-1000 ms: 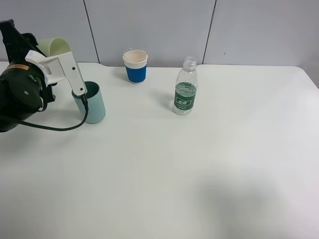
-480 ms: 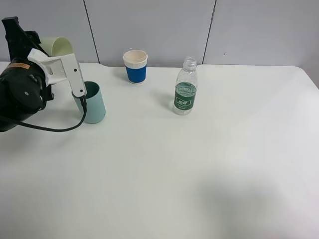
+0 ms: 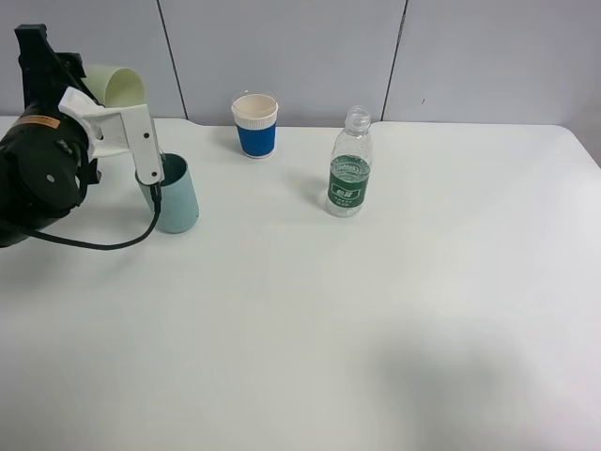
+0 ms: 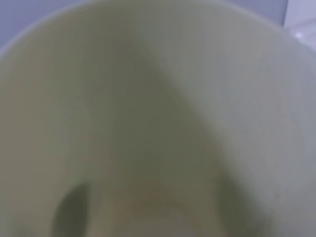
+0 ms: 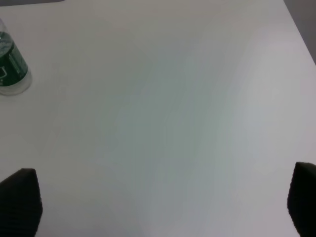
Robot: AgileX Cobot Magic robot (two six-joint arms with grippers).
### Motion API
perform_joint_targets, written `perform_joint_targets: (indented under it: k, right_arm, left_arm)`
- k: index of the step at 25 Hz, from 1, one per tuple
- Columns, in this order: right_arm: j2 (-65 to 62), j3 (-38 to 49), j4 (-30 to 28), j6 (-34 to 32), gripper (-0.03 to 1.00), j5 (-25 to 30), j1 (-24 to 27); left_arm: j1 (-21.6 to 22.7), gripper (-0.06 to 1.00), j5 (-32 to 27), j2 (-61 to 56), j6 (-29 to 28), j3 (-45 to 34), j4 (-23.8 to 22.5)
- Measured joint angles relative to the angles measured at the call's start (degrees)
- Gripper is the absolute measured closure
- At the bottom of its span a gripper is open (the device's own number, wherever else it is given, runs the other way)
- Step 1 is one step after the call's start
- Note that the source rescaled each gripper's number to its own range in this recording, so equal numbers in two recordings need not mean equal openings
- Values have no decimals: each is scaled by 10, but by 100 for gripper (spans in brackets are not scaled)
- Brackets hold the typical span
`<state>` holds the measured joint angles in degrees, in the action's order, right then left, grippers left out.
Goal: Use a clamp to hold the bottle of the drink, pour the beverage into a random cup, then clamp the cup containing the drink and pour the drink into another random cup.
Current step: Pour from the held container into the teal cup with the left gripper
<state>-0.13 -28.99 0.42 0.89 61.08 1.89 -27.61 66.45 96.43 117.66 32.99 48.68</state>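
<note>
Cups and a bottle share the white table we look down on from the high camera. At the far left, our left gripper is clamped on the pale yellow-green cup, which we hold lifted and tipped well over, its mouth turned toward the right and downward; the wrist view on that arm shows mostly this cup's pale inside, blurred and filling most of the picture, so we cannot tell whether any drink is left in it. Just below the tipped cup, the teal cup stands upright on the table, partly covered by the white wrist-camera mount and by the black cable that loops down in front of it (whether the mount touches the teal rim we cannot tell). Farther right, near the back edge, the blue-and-white paper cup stands upright, well apart from the teal one. Right of that, the clear bottle with its green label stands upright with no cap on it, and it shows again at the edge of the right wrist picture. Our right gripper is out of the high view; its two dark fingertips sit at opposite sides of its wrist picture, spread wide, with nothing between them but bare table.
</note>
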Motion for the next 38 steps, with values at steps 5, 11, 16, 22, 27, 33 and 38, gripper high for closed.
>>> perform_joint_targets:
  k: [5,11,16,22,27,33,38]
  right_arm:
    - [0,0,0,0,-3,0,0]
    - [0,0,0,0,-3,0,0]
    - [0,0,0,0,-3,0,0]
    - [0,0,0,0,-3,0,0]
    - [0,0,0,0,-3,0,0]
    - [0,0,0,0,-3,0,0]
    - [0,0,0,0,-3,0,0]
  left_arm:
    - [0,89,0,0,20,0,-14]
    - [0,89,0,0,51,0,-37]
    - [0,89,0,0,102,0,-53]
    - [0,89,1,0,132,0,-69]
    - [0,89,4,0,150,0,-84]
    - [0,89,1,0,65,0,-84]
    - [0,89,-2,0,-61,0,-74]
